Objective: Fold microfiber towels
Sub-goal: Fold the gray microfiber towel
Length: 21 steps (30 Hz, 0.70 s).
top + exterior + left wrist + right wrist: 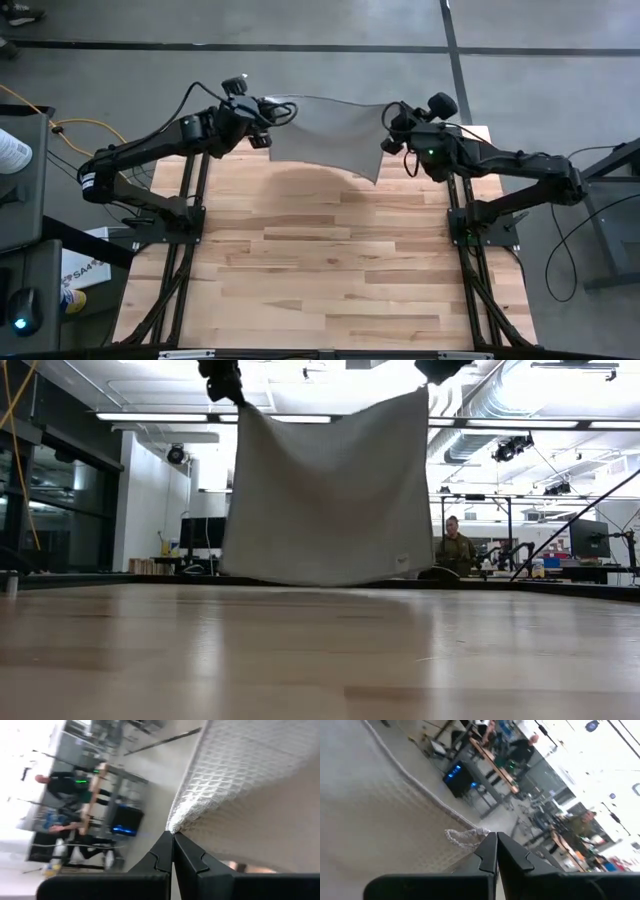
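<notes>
You have the microfiber towel (325,490) hanging in the air at the far end of the wooden table (330,270), stretched between both arms.

Largest first: the table lies bare beneath the cloth, and you have no containers on it, so nothing needs checking for contents. The towel hangs as 1 flat sheet, its lower hem just above the tabletop in the low view, with a sag along the top edge between the 2 held corners; judge it light, soft and limp, with a ribbed weave that should not slip easily. Corners are your best hold, and you already have them: the left gripper (262,112) is clamped shut on 1 top corner, the right gripper (392,120) clenched on the other. Keep tension even, or the sheet will likely droop and crease.
</notes>
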Motion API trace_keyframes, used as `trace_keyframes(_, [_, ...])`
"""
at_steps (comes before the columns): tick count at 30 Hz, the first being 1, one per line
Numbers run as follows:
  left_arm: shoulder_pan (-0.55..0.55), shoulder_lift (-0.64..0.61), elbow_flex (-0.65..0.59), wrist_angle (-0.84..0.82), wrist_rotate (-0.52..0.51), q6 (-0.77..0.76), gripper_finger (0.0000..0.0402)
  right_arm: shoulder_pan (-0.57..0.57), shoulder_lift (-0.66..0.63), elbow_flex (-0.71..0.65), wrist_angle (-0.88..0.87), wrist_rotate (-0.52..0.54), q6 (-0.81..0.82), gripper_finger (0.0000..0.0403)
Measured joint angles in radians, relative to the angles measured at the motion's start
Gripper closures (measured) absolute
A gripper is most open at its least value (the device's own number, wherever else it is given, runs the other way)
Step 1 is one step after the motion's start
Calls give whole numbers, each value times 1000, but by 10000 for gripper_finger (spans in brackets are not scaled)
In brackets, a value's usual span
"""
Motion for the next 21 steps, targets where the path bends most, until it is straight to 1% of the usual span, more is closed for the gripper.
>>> trace_keyframes(2, [-41, 0, 0, -100, 31, -87, 401, 30, 0, 1, -70, -39, 83, 401])
trace_keyframes(4, [-98, 0, 0, -225, 80, -205, 401, 72, 0, 1, -201, -86, 231, 401])
trace_keyframes(7, [-236, 0, -1, -392, 105, -389, 401, 161, 0, 1, -430, -162, 513, 401])
trace_keyframes(10, [-402, 0, -1, -481, 105, -517, 401, 262, 1, 0, -593, -179, 739, 401])
trace_keyframes(12, [-505, 0, -1, -513, 105, -578, 401, 335, 5, 0, -641, -178, 837, 401])
trace_keyframes(15, [-609, 0, -1, -563, 109, -679, 401, 423, 6, 0, -658, -209, 941, 401])
trace_keyframes(18, [-653, 2, -9, -613, 157, -808, 401, 487, 8, 0, -657, -302, 1035, 401])
trace_keyframes(21, [-663, 7, -49, -609, 230, -882, 400, 528, 31, 0, -656, -382, 1115, 400])
